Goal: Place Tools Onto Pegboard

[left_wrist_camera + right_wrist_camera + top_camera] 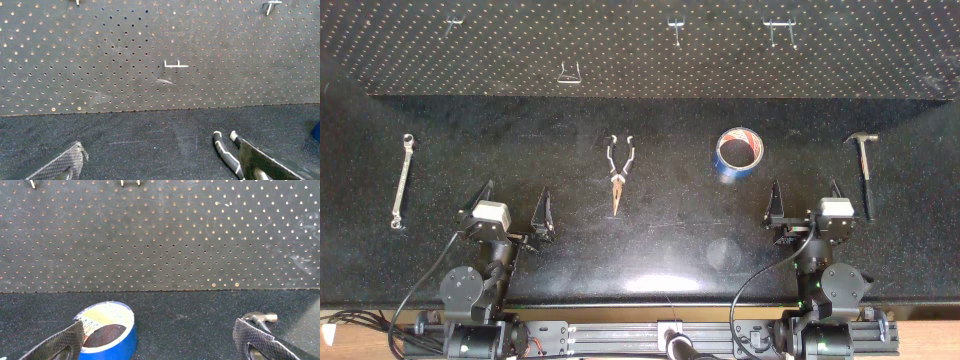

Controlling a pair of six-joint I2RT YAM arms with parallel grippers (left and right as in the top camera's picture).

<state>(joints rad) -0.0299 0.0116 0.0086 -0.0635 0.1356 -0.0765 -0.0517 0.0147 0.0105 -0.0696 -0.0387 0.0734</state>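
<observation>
Black desk below the pegboard holds the tools, both jaws open and empty; the hammer, handle running twelve-to-six, lies at two o'clock from the right jaws, closest.

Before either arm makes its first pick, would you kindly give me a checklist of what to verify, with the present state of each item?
1. Left gripper open and holding nothing: ok.
2. Right gripper open and holding nothing: ok.
3. Silver metal wrench, grey-handled needle-nose pliers, blue tape roll and black-handled hammer lie well apart on the black table: ok.
4. Tape roll and hammer on the right arm's side, wrench on the left arm's side: ok.
5. Tools hung on the metal hooks of the black perforated pegboard: not ok, all four are on the table.
6. Hooks firmly seated: cannot tell.
</observation>
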